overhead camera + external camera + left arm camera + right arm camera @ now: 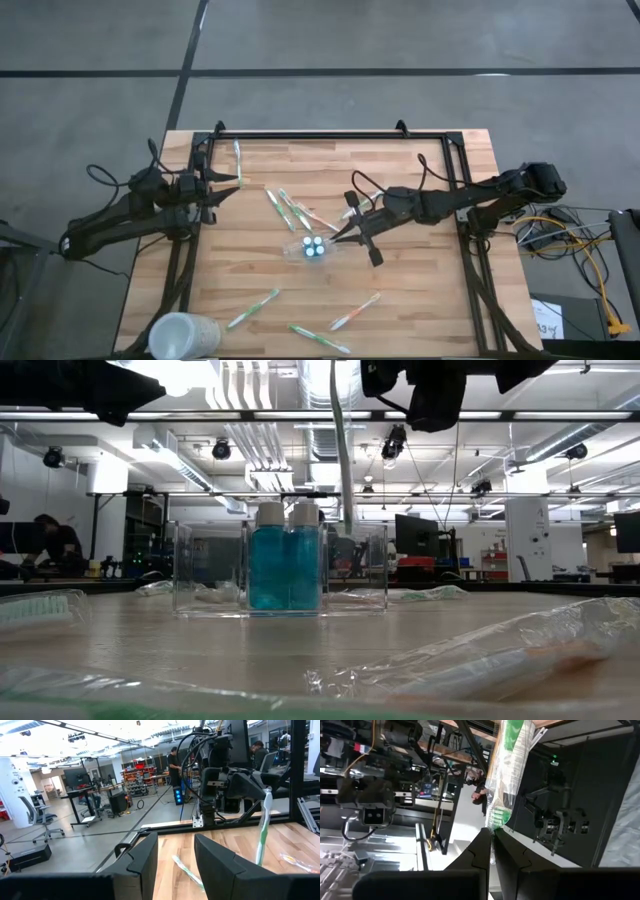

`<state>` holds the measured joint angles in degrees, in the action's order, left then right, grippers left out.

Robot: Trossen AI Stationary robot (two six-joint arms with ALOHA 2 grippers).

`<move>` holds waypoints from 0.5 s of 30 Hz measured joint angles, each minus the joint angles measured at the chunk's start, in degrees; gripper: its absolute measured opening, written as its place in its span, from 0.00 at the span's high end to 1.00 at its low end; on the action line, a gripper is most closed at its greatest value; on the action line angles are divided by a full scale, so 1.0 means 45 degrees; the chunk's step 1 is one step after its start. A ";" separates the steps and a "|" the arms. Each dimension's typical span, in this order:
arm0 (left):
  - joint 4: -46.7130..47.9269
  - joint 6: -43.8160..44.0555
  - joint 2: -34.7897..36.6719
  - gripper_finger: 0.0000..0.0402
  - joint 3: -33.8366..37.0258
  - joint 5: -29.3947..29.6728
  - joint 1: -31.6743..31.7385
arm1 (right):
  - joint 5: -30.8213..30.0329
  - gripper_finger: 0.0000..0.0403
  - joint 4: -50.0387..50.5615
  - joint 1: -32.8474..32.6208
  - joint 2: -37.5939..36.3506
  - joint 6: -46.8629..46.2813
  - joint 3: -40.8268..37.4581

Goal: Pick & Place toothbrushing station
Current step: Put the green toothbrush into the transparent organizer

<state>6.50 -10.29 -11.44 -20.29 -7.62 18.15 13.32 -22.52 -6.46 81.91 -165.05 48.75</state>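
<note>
— Where is your toothbrushing station (pixel 280 570)?

— Mid-counter (pixel 420 300), upright, four blue tubes (pixel 285 565) standing inside.

— And your right gripper (pixel 335 238)?

— Just beside the station, its fingers (pixel 482 852) pinched on a wrapped green toothbrush (pixel 507 770).

— Your left gripper (pixel 232 181)?

— Farther off at the counter's left edge, fingers (pixel 145 862) apart, holding nothing; another green toothbrush (pixel 238 160) lies beyond it.

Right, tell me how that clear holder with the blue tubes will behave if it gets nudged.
The clear holder looks thin-walled and light, so a nudge would probably slide it across the smooth wooden table. The four blue tubes standing upright inside may rattle or lean. Its flat, wide base suggests it would slide rather than tip.
</note>
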 joint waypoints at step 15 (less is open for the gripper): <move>0.0000 0.0001 0.0000 0.67 0.0000 0.0001 0.0000 | -0.0003 0.97 0.0322 0.0034 -0.0010 0.0049 0.0000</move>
<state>6.50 -10.28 -11.44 -20.29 -7.62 18.15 13.30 -21.07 -6.31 81.87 -164.83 48.75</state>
